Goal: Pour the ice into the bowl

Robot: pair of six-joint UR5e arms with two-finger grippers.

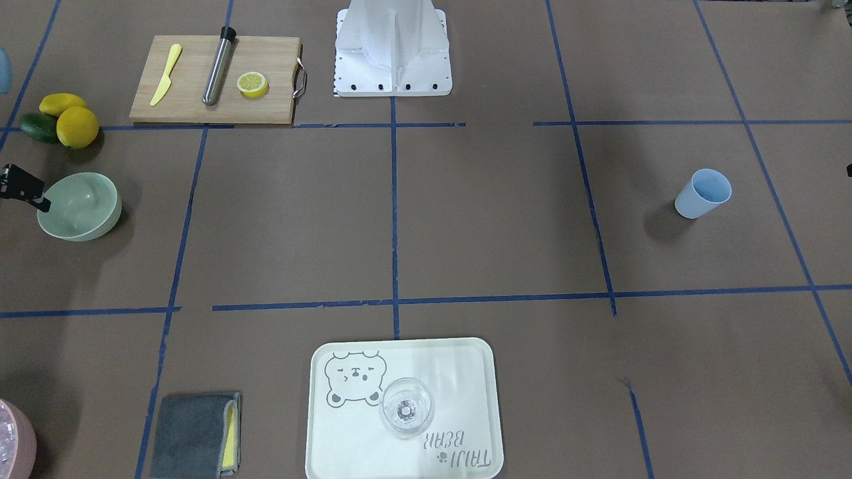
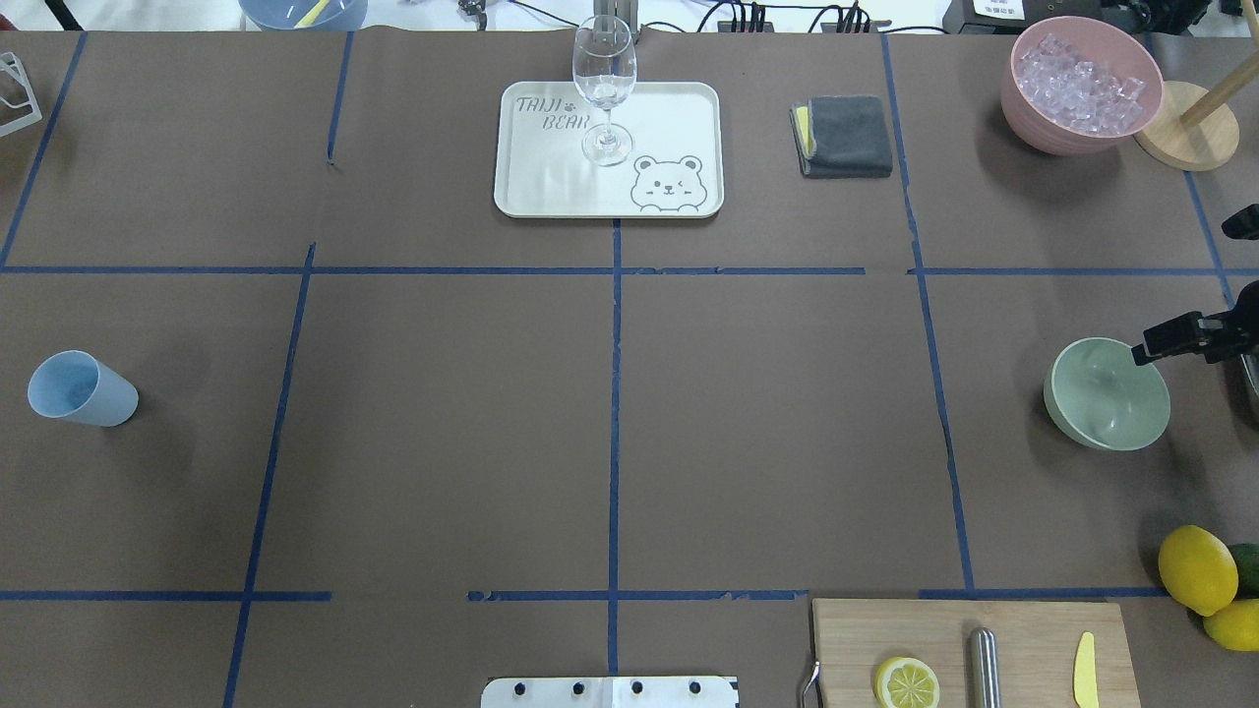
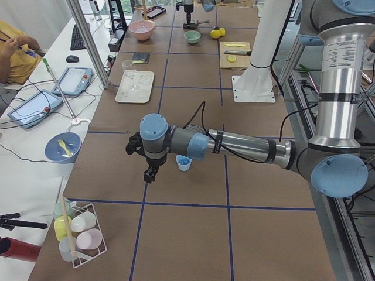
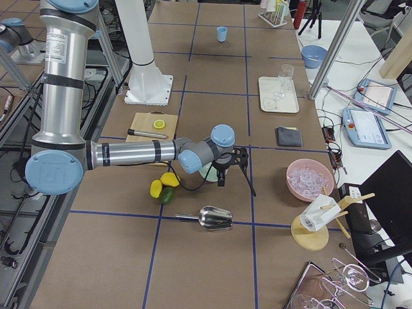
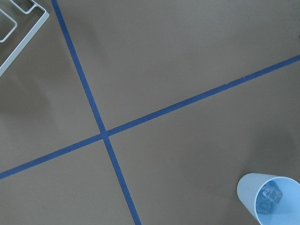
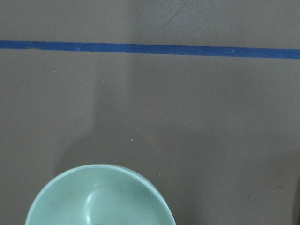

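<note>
Front-facing view, bowl: the bowl is picked up at the view's left edge, on the robot's right side of the counter. No cubes are made out in it.
Front-facing view, right fingers: one dark tip of the right gripper is caught just beside the bowl's rim. Nothing is seen held, and whether the fingers are spread or closed cannot be told.
Front-facing view, cup: the blue cup is found at the far right of the view, well apart from the bowl.
Overhead view, layout: the cup is placed at the far left and the bowl at the far right, with the whole counter between them. A pink container heaped with cubes is set beyond the bowl.
Left side view, left fingers: the left gripper is hung well up with its fingers pointed down. The cup is stood upright just beside it, on the robot's side. The gripper is open.
Right side view, right arm: it is stretched low to the bowl, and a metal scoop is seen lying near.
Left wrist view, ice: the ice is spotted as a few clear cubes deep in the cup, in the lower right corner, off the camera's centre.
Right wrist view, bowl: only the near rim is shown, bare inside.
Judgement, coming move: the left arm is judged nearer the ice, but a closing of the right gripper on the bowl's rim is called for next.
</note>
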